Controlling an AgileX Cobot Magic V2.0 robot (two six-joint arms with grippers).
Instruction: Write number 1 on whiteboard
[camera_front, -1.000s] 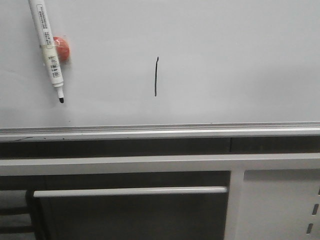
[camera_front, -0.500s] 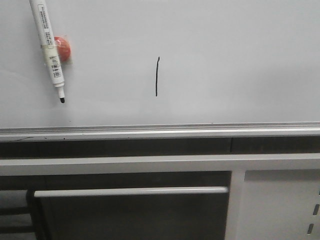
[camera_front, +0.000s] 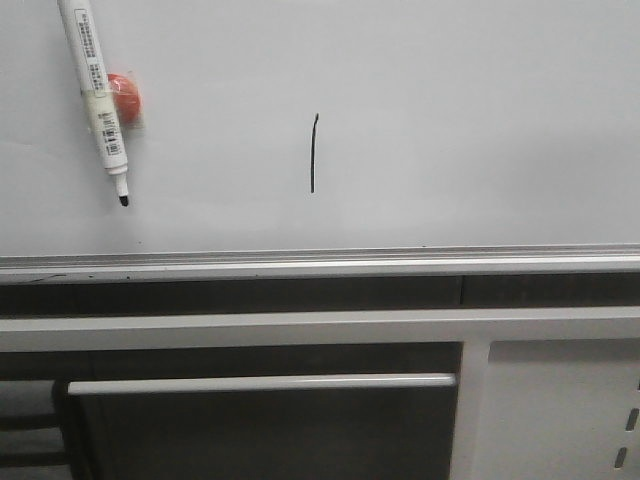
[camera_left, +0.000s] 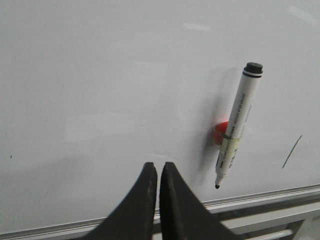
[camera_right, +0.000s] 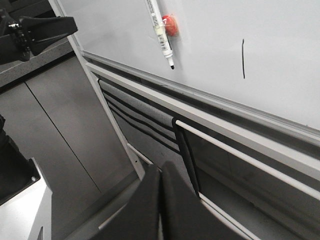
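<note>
We see the thin black vertical marker stroke, the number 1, on the glossy pale grey-white whiteboard, near the board's middle and a bit above the silver aluminium rail along its lower edge. Stroke is nearly straight, top leaning slightly right. Nothing touching it.

Well to its left in the front view: a white cylindrical whiteboard marker with a black tip, tip pointing down, tilted a little, uncapped. It sits against a round red-orange magnet holder on the board. No gripper on it.

Below the rail we see a white cabinet frame with a pale horizontal bar across a dark opening.

Left gripper: black fingers slightly apart, holding nothing, off the board and beside the marker, apart from it. Right gripper: fingers pressed together, empty, low down and well away from the board, in front of the cabinet.
</note>
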